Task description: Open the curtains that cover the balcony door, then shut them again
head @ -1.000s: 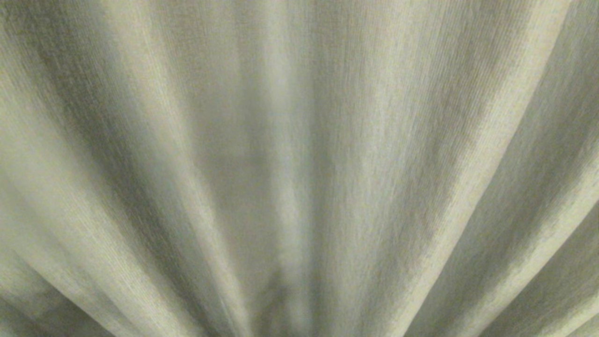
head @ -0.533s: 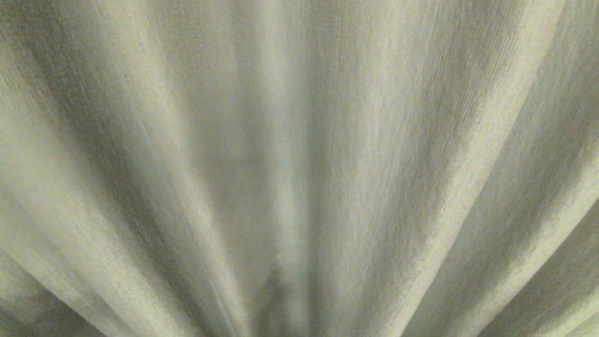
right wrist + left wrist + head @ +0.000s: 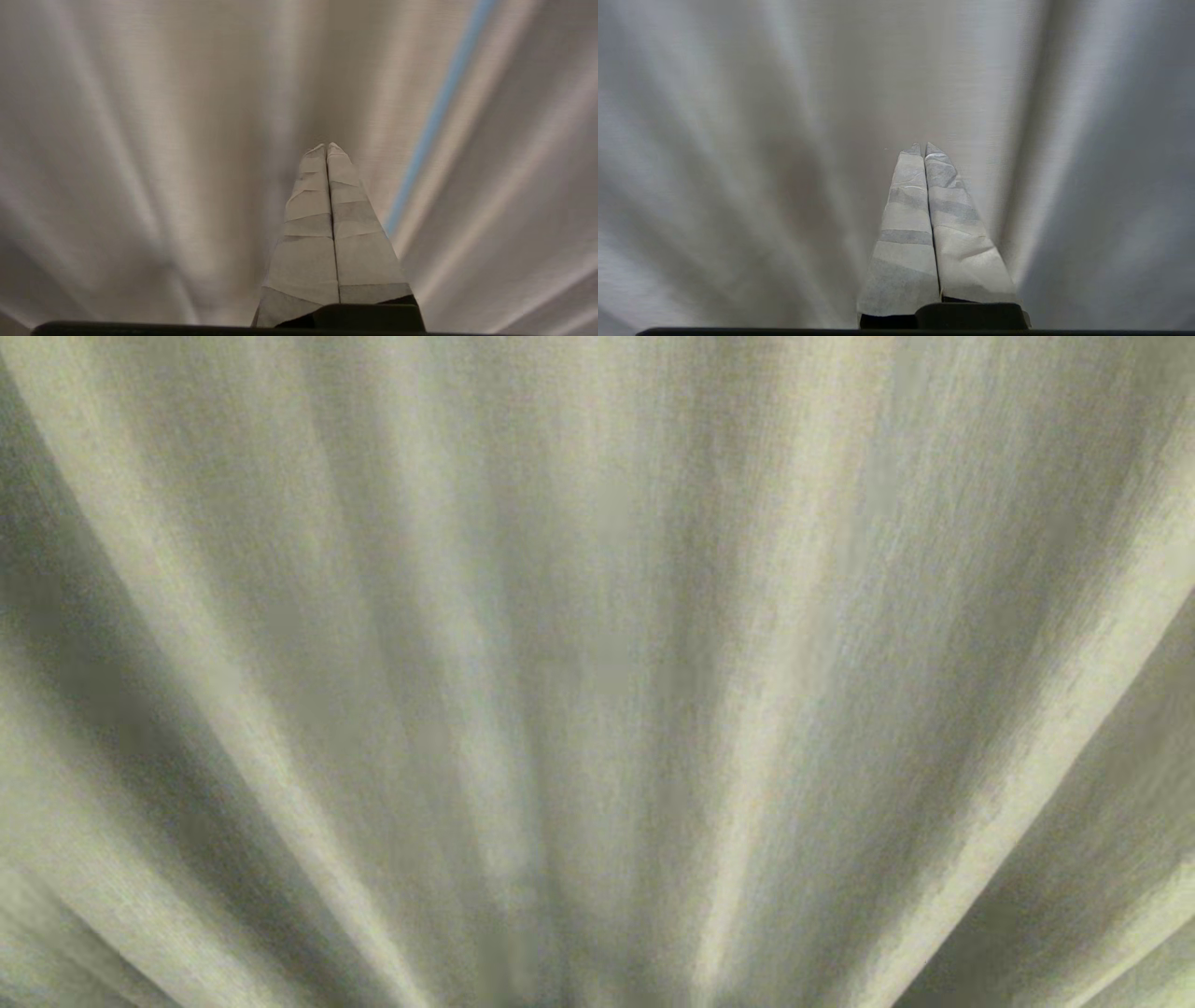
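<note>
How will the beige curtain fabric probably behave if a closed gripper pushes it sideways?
The curtains hang in deep soft folds, so they will likely yield and bunch, not slide as a sheet. The weave looks thick, so probably fairly heavy. The shut left gripper may slip along it.

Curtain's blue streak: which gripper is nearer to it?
Right. The right gripper, shut, points at the curtains just beside the blue streak. The left gripper, also shut, faces plain folds; no streak shows in its view.

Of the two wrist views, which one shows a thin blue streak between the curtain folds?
The right wrist view: a blue streak runs beside the right hand. The left hand faces only plain curtains.
</note>
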Available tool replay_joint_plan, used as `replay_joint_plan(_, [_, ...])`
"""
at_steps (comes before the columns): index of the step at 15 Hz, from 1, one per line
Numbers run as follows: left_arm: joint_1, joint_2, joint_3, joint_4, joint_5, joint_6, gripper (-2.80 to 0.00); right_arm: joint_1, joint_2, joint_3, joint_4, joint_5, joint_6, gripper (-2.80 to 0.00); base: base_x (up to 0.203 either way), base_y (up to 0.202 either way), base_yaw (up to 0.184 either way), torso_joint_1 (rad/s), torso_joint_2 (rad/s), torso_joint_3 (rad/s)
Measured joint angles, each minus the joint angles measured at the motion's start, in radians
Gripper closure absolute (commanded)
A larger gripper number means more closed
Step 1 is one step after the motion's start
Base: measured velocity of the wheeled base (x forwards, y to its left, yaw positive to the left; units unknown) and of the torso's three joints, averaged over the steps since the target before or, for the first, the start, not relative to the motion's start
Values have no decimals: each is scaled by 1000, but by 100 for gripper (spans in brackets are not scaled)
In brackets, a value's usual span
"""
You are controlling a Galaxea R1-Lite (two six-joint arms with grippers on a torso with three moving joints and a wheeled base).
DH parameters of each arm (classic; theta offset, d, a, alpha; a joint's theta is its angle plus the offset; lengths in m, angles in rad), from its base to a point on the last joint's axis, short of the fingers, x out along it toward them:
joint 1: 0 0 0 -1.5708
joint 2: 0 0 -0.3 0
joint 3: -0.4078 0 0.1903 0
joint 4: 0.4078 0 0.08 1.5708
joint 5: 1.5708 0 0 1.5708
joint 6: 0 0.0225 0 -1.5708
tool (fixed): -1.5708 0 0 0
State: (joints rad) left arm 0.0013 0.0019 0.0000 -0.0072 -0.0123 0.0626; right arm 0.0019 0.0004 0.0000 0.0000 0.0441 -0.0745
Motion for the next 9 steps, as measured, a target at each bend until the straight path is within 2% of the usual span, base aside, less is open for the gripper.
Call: replay_joint_plan(9, [0,0,0,0,0,1,0,1,0,0,0,0,0,0,0,-193,0,3,2,2])
